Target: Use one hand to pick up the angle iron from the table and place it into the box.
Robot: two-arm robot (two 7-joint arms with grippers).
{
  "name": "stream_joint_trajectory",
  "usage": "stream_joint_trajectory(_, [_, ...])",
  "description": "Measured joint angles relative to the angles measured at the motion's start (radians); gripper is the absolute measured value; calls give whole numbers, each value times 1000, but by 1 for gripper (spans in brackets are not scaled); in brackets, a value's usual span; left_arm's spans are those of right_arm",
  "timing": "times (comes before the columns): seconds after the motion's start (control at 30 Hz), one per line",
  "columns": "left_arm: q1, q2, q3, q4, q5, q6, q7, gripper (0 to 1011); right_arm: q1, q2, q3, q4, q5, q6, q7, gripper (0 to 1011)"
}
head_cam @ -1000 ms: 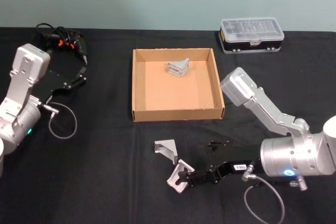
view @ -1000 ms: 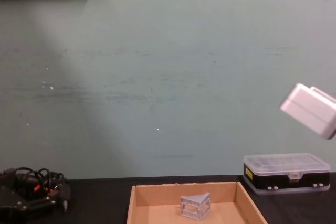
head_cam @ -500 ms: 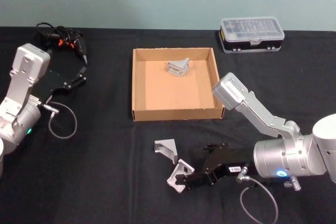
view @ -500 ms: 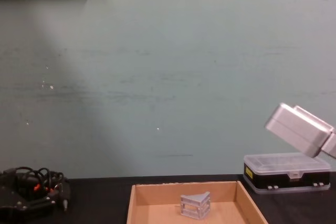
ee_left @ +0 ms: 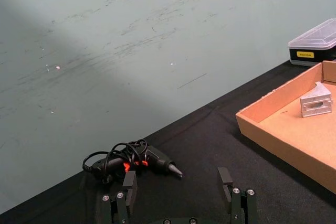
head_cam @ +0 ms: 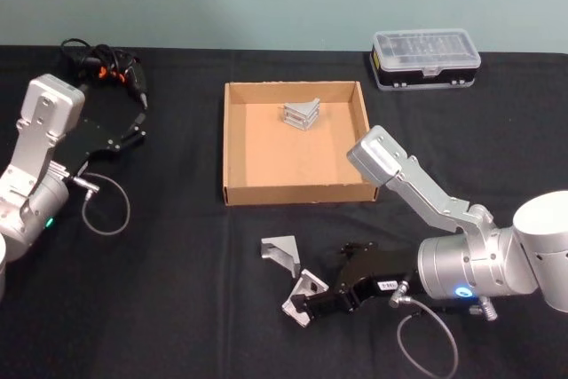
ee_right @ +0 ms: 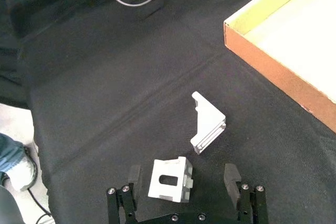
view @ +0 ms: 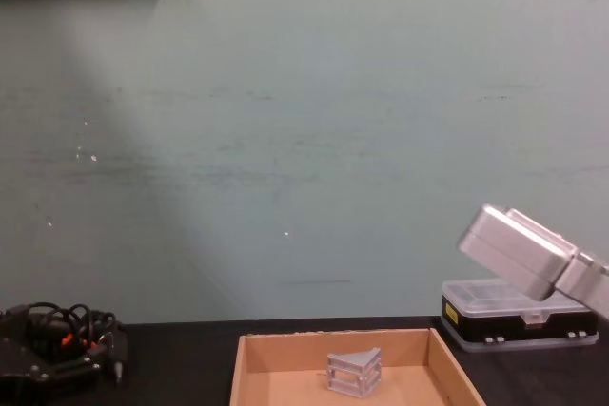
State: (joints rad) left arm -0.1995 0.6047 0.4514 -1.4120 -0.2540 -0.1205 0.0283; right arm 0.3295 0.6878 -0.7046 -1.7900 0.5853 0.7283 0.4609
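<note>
The right gripper point(head_cam: 306, 305) is seen low over the near part of the black counter point(head_cam: 177, 308), reaching leftward from the right arm point(view: 519, 254). Its fingers are spread apart and nothing is grasped. An angle iron point(ee_right: 169, 179) lies flat on the counter between them. One finger point(ee_right: 135, 174) is set just beside the piece and the other point(ee_right: 231, 174) stands clear of it; contact cannot be confirmed.

A second angle iron point(head_cam: 281, 253) is placed on the counter just beyond the first and slightly to its left, apart from it and untouched. A third angle iron point(head_cam: 302, 114) rests inside the box point(head_cam: 297, 191), near its far wall and right of centre. The box itself sits at the middle of the counter, farther away than the right gripper.

A black case with a clear lid point(head_cam: 426, 58) is found at the far right of the counter, beyond the box. A power screwdriver with tangled cables point(head_cam: 102, 67) lies at the far left.

The left gripper point(ee_left: 177, 184) is held above the left side of the counter, near the screwdriver, with its fingers released and empty.
</note>
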Motion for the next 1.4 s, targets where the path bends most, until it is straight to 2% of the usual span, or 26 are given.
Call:
stream_joint_trajectory(0.13, [0, 0, 0, 0, 0, 0, 0, 1000, 5, -4, -3, 6, 0, 0, 0, 978])
stream_joint_trajectory(0.4, [0, 0, 0, 0, 0, 0, 0, 1000, 14, -12, -6, 19, 1, 0, 0, 776])
stream_joint_trajectory(0.43, [0, 0, 0, 0, 0, 0, 0, 1000, 16, -13, -6, 20, 2, 1, 1, 721])
stream_joint_trajectory(0.53, [0, 0, 0, 0, 0, 0, 0, 1000, 17, -13, -7, 21, 2, 1, 1, 661])
stream_joint_trajectory(0.57, [0, 0, 0, 0, 0, 0, 0, 1000, 18, -12, -7, 21, 3, 3, 1, 600])
stream_joint_trajectory(0.63, [0, 0, 0, 0, 0, 0, 0, 1000, 19, -12, -7, 21, 4, 5, 1, 564])
stream_joint_trajectory(0.77, [0, 0, 0, 0, 0, 0, 0, 1000, 22, -11, -8, 21, 6, 7, 3, 397])
stream_joint_trajectory(0.87, [0, 0, 0, 0, 0, 0, 0, 1000, 24, -10, -11, 22, 7, 8, 5, 335])
stream_joint_trajectory(0.9, [0, 0, 0, 0, 0, 0, 0, 1000, 25, -9, -13, 22, 7, 8, 7, 274])
stream_joint_trajectory(1.07, [0, 0, 0, 0, 0, 0, 0, 1000, 30, -9, -20, 25, 9, 8, 12, 121])
stream_joint_trajectory(1.13, [0, 0, 0, 0, 0, 0, 0, 1000, 32, -9, -22, 25, 9, 8, 14, 80])
stream_joint_trajectory(1.4, [0, 0, 0, 0, 0, 0, 0, 1000, 34, -9, -26, 26, 11, 6, 16, 70])
